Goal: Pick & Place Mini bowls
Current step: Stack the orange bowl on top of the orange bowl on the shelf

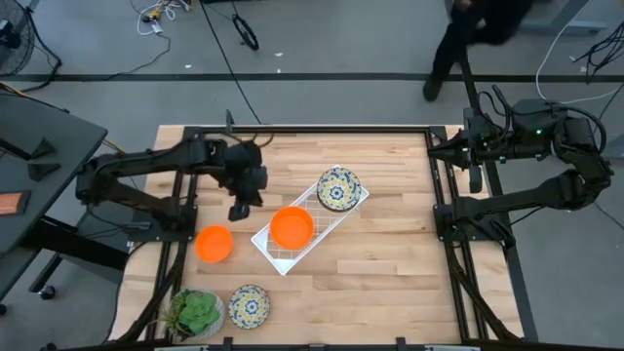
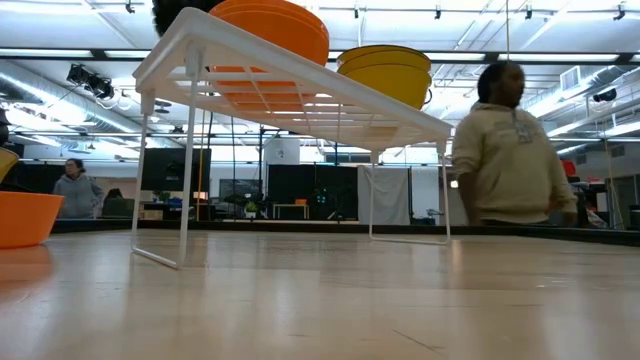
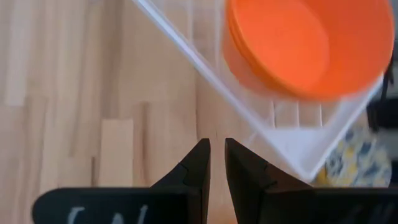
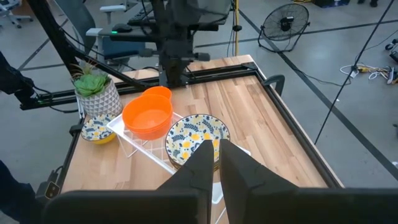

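A white wire rack (image 1: pixel 310 222) stands mid-table on its legs. On it sit an orange mini bowl (image 1: pixel 292 227) and a blue-and-yellow patterned mini bowl (image 1: pixel 338 188). A second orange bowl (image 1: pixel 214 243) rests on the wood left of the rack. A second patterned bowl (image 1: pixel 249 305) rests near the front edge. My left gripper (image 1: pixel 240 211) hangs slightly open and empty above the table, just left of the rack's near end (image 3: pixel 249 93). My right gripper (image 4: pixel 214 152) is shut and empty, held high over the table's right edge.
A potted green plant (image 1: pixel 198 312) stands at the front left corner beside the patterned bowl. A person (image 2: pixel 510 150) is behind the table's far side. Bare wood lies right of the rack (image 1: pixel 390 253).
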Action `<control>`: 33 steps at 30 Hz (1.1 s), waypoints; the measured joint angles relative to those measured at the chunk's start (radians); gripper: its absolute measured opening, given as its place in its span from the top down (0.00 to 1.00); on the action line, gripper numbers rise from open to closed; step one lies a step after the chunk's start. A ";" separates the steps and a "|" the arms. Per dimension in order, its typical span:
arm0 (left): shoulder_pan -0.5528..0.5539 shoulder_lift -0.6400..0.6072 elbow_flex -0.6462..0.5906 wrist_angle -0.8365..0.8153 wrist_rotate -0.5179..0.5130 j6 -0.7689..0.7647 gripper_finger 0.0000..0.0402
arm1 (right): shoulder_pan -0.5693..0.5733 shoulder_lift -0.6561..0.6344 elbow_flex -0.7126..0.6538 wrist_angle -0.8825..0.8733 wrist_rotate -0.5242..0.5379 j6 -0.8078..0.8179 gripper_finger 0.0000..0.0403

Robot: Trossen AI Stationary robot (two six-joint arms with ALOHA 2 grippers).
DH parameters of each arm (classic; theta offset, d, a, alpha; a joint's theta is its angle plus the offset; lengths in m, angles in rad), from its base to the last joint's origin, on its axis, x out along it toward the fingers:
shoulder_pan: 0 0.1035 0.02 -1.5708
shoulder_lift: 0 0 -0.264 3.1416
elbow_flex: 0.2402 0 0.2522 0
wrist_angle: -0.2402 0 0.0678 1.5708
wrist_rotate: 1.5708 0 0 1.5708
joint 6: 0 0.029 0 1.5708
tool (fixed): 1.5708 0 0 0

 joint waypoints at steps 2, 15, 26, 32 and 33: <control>-0.012 -0.002 -0.026 -0.022 0.000 0.058 0.87 | 0.000 0.000 0.000 0.000 0.000 0.000 0.92; -0.074 -0.012 -0.143 -0.101 -0.109 0.479 0.87 | 0.000 0.000 0.000 0.000 0.000 0.000 0.92; -0.151 -0.012 -0.236 -0.131 -0.102 0.538 0.87 | 0.000 0.000 0.000 0.000 0.000 0.000 0.92; -0.183 -0.012 -0.259 -0.154 -0.104 0.659 0.87 | 0.000 0.000 0.000 0.000 0.000 0.000 0.92; -0.187 -0.012 -0.263 -0.152 -0.104 0.669 0.87 | 0.000 0.000 0.000 0.000 0.000 0.000 0.92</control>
